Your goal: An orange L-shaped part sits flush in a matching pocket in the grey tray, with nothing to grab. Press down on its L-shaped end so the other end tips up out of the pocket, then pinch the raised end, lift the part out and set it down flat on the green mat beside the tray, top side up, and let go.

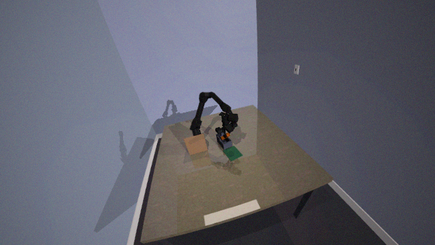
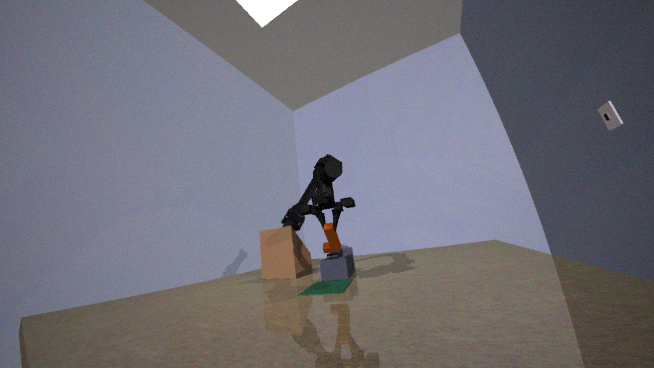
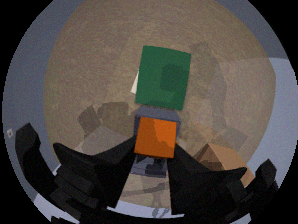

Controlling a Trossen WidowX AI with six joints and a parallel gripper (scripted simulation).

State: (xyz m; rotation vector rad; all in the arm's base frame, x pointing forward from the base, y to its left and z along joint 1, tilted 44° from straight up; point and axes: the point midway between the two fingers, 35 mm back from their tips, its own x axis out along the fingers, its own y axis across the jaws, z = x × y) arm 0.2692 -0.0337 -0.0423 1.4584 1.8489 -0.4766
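Observation:
The orange L-shaped part (image 1: 225, 136) (image 2: 332, 240) (image 3: 157, 134) hangs steeply, slightly tilted, with its L-shaped end down and the foot toward the left in the exterior view. My gripper (image 1: 225, 132) (image 2: 329, 227) (image 3: 156, 145) is shut on its upper end. The part is over the grey tray (image 1: 227, 144) (image 2: 335, 269) (image 3: 158, 112), and its low end appears just above the tray's top. The wrist view shows mostly its upper end, which hides some of the tray. The green mat (image 1: 233, 153) (image 2: 327, 287) (image 3: 162, 75) lies flat beside the tray.
A tan box (image 1: 196, 144) (image 2: 277, 253) (image 3: 229, 164) stands on the table to the left of the tray in the top and exterior views. A white strip (image 1: 231, 212) lies at the table's near edge in the top view.

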